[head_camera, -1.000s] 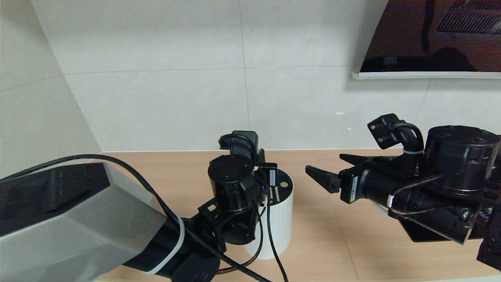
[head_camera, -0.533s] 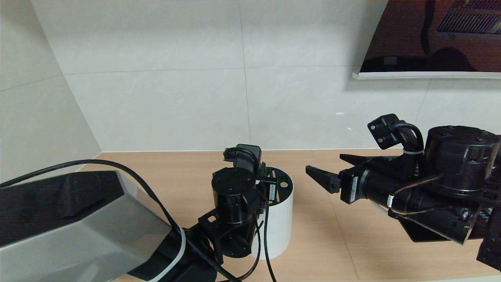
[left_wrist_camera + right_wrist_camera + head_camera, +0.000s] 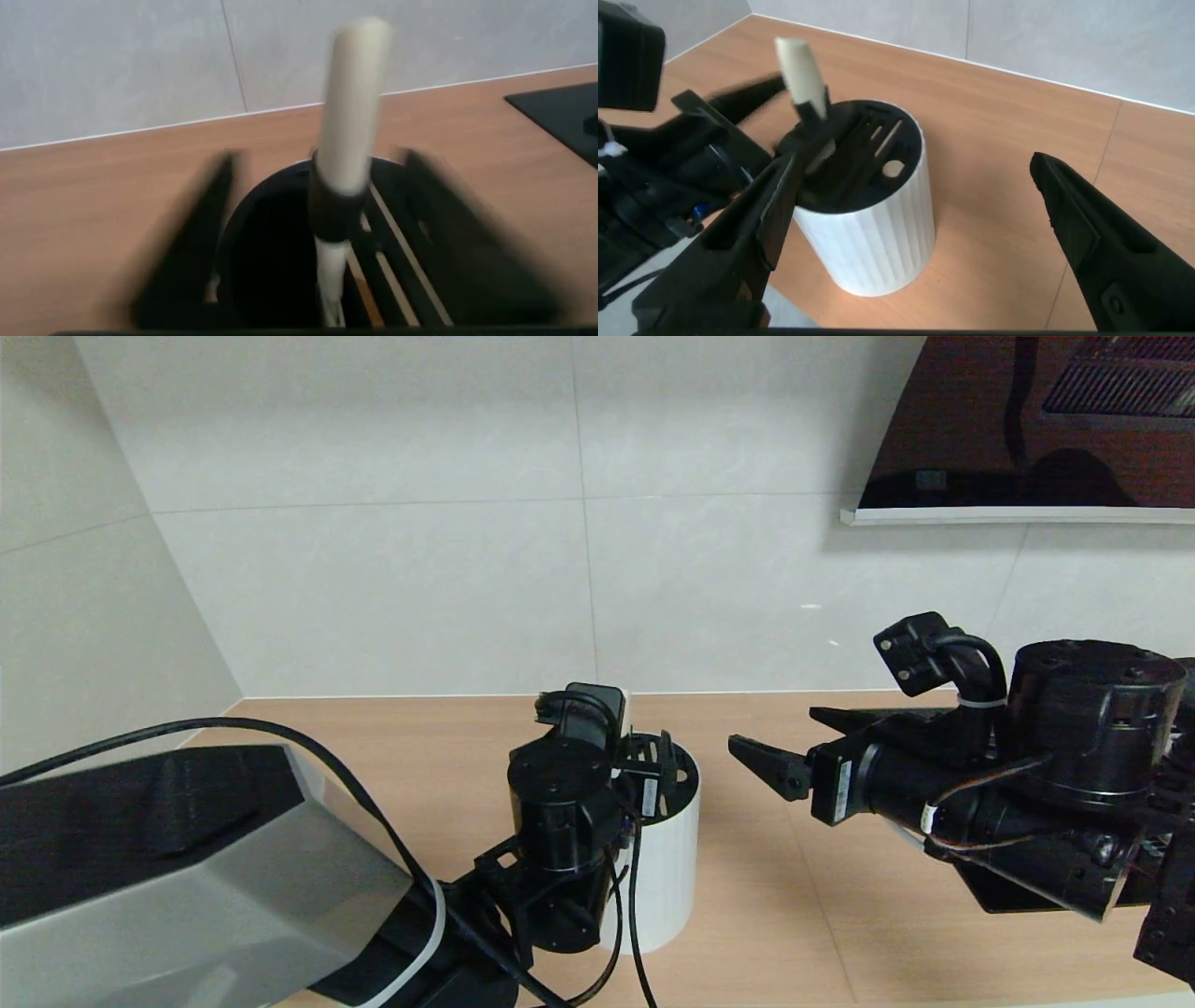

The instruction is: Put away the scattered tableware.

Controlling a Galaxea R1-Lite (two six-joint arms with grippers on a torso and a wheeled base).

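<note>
One cream-handled utensil (image 3: 349, 98) in white holder (image 3: 878, 233)

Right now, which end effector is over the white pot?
The left end effector: it straddles the cream handle in the white pot. The right end effector hangs beside it.

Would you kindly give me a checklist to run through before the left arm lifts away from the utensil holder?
1. The cream-handled utensil stands in the utensil holder: ok.
2. The left tool is open, with a gap either side of the handle: ok.
3. The holder is upright on the counter: ok.
4. The right tool is open, apart from the holder: ok.
5. More tableware left to collect: cannot tell.
</note>
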